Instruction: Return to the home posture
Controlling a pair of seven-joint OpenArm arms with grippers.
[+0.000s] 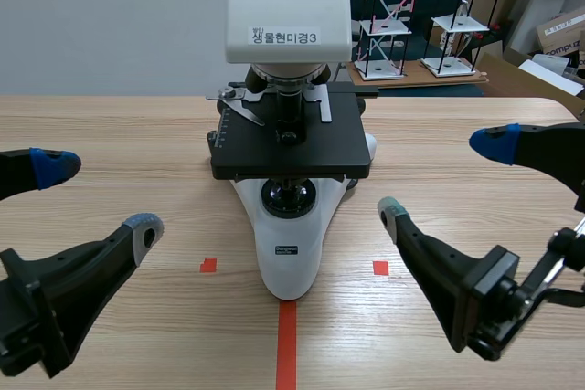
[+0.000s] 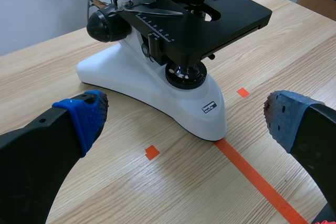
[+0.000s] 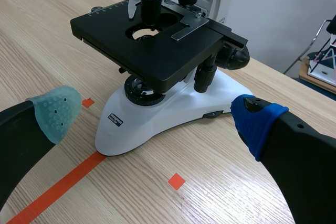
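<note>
A white microscope (image 1: pixel 291 180) with a black stage (image 1: pixel 291 143) stands at the middle of the wooden table. It also shows ahead of both grippers in the wrist views, as the microscope (image 2: pixel 157 77) and the microscope (image 3: pixel 163 93). My left gripper (image 1: pixel 96 194) hangs low at the left, open, with nothing between its fingers (image 2: pixel 84 116). At the right, my right gripper (image 1: pixel 443 180) is open and empty as well, its fingers (image 3: pixel 55 111) wide apart. Neither gripper touches the microscope.
White shelf-like models (image 1: pixel 393 15) and cardboard boxes (image 1: pixel 562 34) stand behind the table's far edge at the right. Bare wood lies on both sides of the microscope base.
</note>
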